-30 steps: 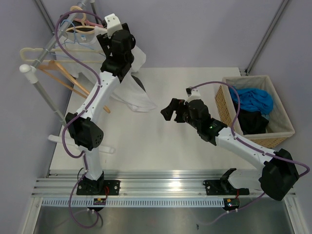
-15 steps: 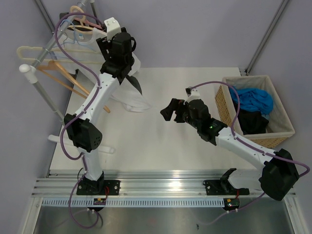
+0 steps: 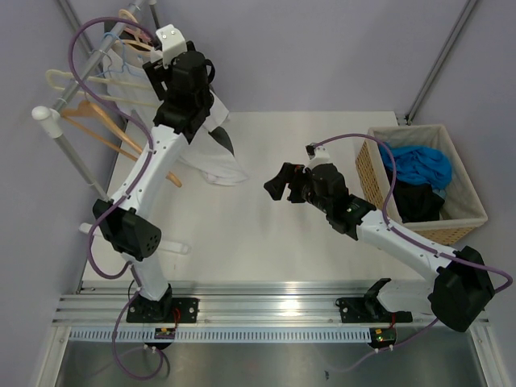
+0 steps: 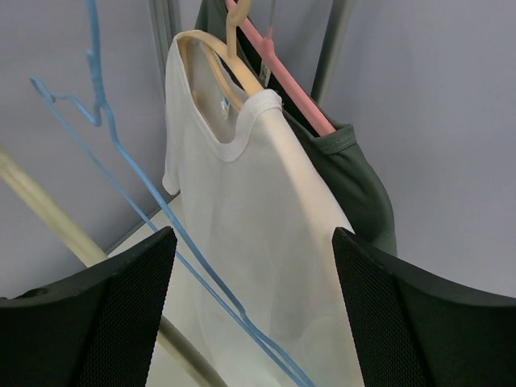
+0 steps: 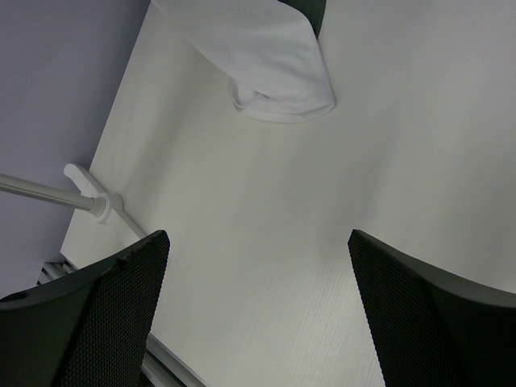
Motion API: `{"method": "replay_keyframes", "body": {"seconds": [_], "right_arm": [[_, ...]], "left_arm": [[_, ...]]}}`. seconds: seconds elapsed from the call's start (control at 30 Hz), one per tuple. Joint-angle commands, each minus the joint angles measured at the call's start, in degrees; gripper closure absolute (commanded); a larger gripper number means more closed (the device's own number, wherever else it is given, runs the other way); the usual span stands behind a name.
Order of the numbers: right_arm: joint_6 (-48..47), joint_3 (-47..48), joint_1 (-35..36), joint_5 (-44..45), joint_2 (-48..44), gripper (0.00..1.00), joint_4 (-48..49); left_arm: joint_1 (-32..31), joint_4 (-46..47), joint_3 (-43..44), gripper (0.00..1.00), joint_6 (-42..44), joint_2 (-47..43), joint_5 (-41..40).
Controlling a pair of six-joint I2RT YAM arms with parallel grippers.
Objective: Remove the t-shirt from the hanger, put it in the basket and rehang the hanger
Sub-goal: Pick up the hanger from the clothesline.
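Nothing readable anywhere, honestly. The little neck tag (image 4: 219, 101) inside the white t-shirt (image 4: 266, 242) was too blurry to read.

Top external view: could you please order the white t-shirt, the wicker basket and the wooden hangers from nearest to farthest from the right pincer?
Measured from the right pincer:
1. White t-shirt, just to its left, hanging below the left arm.
2. Wicker basket, to its right at the table's edge.
3. Wooden hangers, far left on the rack.

white t-shirt (image 3: 216, 165) hangs by the rack (image 3: 61, 139), partly hidden under the left arm (image 3: 143, 176).
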Motion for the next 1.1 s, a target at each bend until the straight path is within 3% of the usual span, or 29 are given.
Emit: {"method": "replay_keyframes", "body": {"seconds": [0.0,0.13,0.3,0.53,0.73,0.9,1.07], "right_arm": [[-1.2,2.6,0.3,-0.8,-0.3,0.01,-0.6],[-1.2,2.6,0.3,-1.2,-0.3,0.01,-0.5],[-1.2,2.7,0.3,-1.4,-0.1,0.01,-0.4],[-1.6,2.8,0.4,-1.3,-0.1,0.01,-0.9],[-1.6,3.4,0.4,-1.6,0.6,0.01,-0.9],[-2.0,3.7,0.4,-1.6,1.0,0.01,-1.5],[-2.0,3.9,0.4,-1.6,1.0,0.01,-1.5]], "left_arm": [[0.1,2.1,0.0,0.20,0.6,-3.4,-2.5],[0.1,2.0,-0.3,0.19,0.3,-4.5,-2.9],[0.1,2.1,-1.1,0.16,-3.2,-6.7,7.9],[-0.7,2.2,2.1,0.17,-2.6,-3.5,7.8],[-0.8,3.0,6.2,0.22,-2.9,-0.7,14.2],[-0.7,2.3,7.0,0.23,-3.1,3.2,6.5],[-0.4,3.3,7.9,0.19,-3.4,5.7,9.4]]}}
